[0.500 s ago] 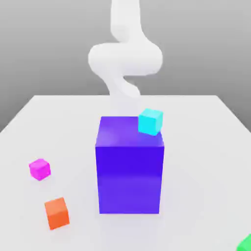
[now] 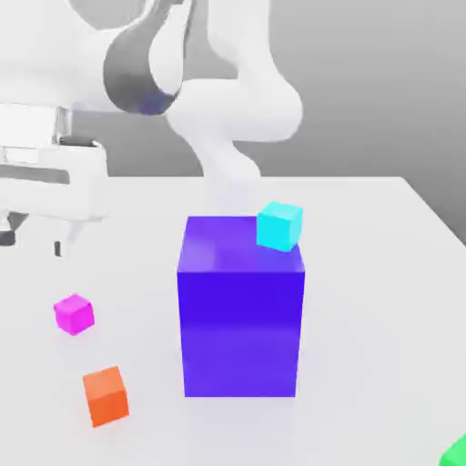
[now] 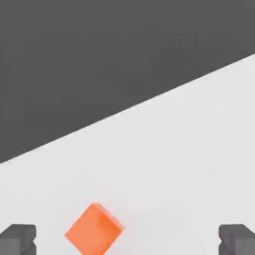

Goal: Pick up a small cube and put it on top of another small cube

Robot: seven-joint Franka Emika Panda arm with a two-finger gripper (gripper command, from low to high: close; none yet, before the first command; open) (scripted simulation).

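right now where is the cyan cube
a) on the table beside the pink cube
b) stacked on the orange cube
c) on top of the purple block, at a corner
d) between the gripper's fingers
c: the cyan cube sits on the top face of the purple block, at its far corner on the exterior view's right, apart from the pink cube and orange cube on the table.

My arm [image 2: 238, 100] was smooth, glossy white, built of rounded tubular segments that bulged at the joints, with a dark grey band [image 2: 136, 77] ringing the wrist joint. My hand [image 2: 55, 182] was a boxy white block with stepped edges and small dark fittings beneath it. My fingertips [image 3: 19, 238] were blunt, dark grey, square-ended pads.
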